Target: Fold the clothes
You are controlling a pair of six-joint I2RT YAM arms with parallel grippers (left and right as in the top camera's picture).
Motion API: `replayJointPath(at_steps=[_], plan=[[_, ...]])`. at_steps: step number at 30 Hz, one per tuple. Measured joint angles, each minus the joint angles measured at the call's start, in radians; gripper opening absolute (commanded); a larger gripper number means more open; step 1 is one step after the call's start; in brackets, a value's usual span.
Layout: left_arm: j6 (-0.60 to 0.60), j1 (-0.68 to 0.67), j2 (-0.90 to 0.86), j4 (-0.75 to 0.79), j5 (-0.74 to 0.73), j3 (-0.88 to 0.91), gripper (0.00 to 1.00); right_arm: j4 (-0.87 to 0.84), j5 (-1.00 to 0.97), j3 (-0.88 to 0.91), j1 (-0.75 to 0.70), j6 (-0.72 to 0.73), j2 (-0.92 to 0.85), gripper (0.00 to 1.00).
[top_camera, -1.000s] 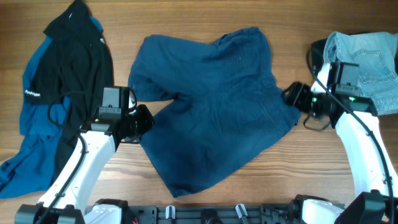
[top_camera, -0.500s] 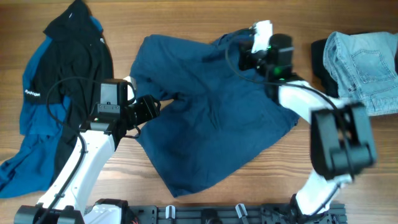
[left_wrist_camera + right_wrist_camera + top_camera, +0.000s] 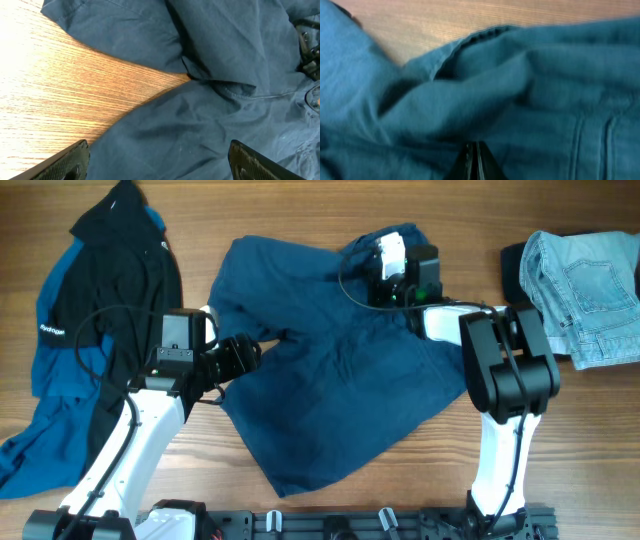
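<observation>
Note right fingers pressed tip to tip at the bottom centre of the right wrist view, with a ridge of blue cloth bunching just above them. Read as a pinch on the shorts, though cannot see the cloth inside the bite itself. Note left fingers at the two lower corners of the left wrist view, set wide and holding nothing, with cloth lying loose below the gap.

Place right gripper at the upper centre of the overhead frame, on the rumpled top edge of the shorts. Place left gripper at centre left, over the notch where bare table cuts into the cloth's left edge.

Find shorts spread unfolded and creased across the middle of the frame. Find jacket heaped at the left and jeans at the upper right, neither touched.

Judge step: tugging the shorts straight before the first fold, none made yet. Next move calls for a second hold by the left gripper on the near edge. Before that, let go with the right gripper, leaving the shorts spread flat.

Cannot make out which part of the shorts is waistband, the right wrist view being blurred. Jeans cut off at the right edge, jacket at the left edge. Cannot identify dark item under the jeans.
</observation>
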State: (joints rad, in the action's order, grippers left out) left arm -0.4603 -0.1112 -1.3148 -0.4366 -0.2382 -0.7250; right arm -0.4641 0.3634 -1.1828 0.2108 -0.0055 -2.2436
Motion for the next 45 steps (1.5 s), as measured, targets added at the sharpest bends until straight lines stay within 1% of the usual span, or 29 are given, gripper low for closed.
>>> replayJointPath(at_steps=[5,11,14,17,20,25,26,27,29,30,31,33,34,35,36,37,38,39,41,42,45], plan=[[0.0,0.0,0.0,-0.01,0.005,0.0,0.89,-0.062,-0.023,-0.004,0.001,0.0,-0.026,0.04],[0.0,0.0,0.0,-0.019,0.005,0.0,0.89,-0.1,-0.218,-0.024,0.012,0.011,-0.043,0.04],[0.0,0.0,0.0,-0.019,0.005,0.0,0.89,-0.099,-0.32,-0.054,0.012,0.016,-0.06,0.05],[0.0,0.0,0.0,-0.023,0.005,0.0,0.89,-0.074,-0.377,-0.09,0.005,0.025,-0.075,0.05],[0.0,0.0,0.0,-0.027,0.005,0.0,0.89,-0.043,-0.427,-0.141,-0.021,0.058,-0.095,0.05],[0.0,0.0,0.0,-0.027,0.005,0.0,0.88,-0.012,-0.462,-0.172,-0.105,0.145,-0.099,0.05],[0.0,0.0,0.0,-0.027,0.005,0.0,0.89,-0.005,-0.462,-0.182,-0.12,0.163,-0.1,0.07],[0.0,0.0,0.0,-0.027,0.005,0.0,0.89,-0.002,-0.458,-0.188,-0.13,0.171,-0.101,0.11],[0.0,0.0,0.0,-0.027,0.005,0.0,0.89,0.002,-0.433,-0.193,-0.136,0.177,-0.101,0.33],[0.0,0.0,0.0,-0.027,0.005,0.0,0.89,0.005,-0.417,-0.193,-0.135,0.183,-0.1,0.46],[0.0,0.0,0.0,-0.027,0.006,0.0,0.89,0.029,-0.386,-0.193,-0.131,0.184,-0.092,0.68],[0.001,0.0,0.0,-0.027,0.018,0.0,0.88,0.078,-0.346,-0.194,-0.126,0.183,-0.063,0.97],[0.003,0.0,0.0,-0.026,0.022,0.0,0.89,0.119,-0.332,-0.193,-0.125,0.185,-0.039,0.99],[0.007,0.0,0.0,-0.024,0.026,0.0,0.89,0.184,-0.303,-0.192,-0.124,0.185,0.005,1.0],[0.011,0.0,0.0,-0.022,0.032,0.0,0.89,0.277,-0.25,-0.192,-0.124,0.185,0.128,1.0],[0.012,0.0,0.0,-0.023,0.032,0.0,0.89,0.372,-0.229,-0.205,-0.124,0.185,0.196,1.0],[0.014,0.0,0.0,-0.019,0.031,0.0,0.89,0.575,-0.2,-0.202,-0.124,0.187,0.369,1.0],[0.014,0.0,0.0,-0.021,0.024,-0.001,0.91,0.644,-0.185,-0.212,-0.124,0.189,0.496,1.0],[0.015,-0.001,0.0,-0.052,-0.012,-0.002,0.92,0.791,-0.178,-0.225,-0.124,0.196,0.61,1.0],[0.014,-0.003,0.003,-0.083,-0.019,-0.004,0.92,0.921,-0.183,-0.23,-0.124,0.209,0.673,1.0],[0.005,-0.038,0.004,-0.19,-0.052,-0.005,0.93,1.203,-0.227,-0.231,-0.125,0.285,0.808,1.0]])
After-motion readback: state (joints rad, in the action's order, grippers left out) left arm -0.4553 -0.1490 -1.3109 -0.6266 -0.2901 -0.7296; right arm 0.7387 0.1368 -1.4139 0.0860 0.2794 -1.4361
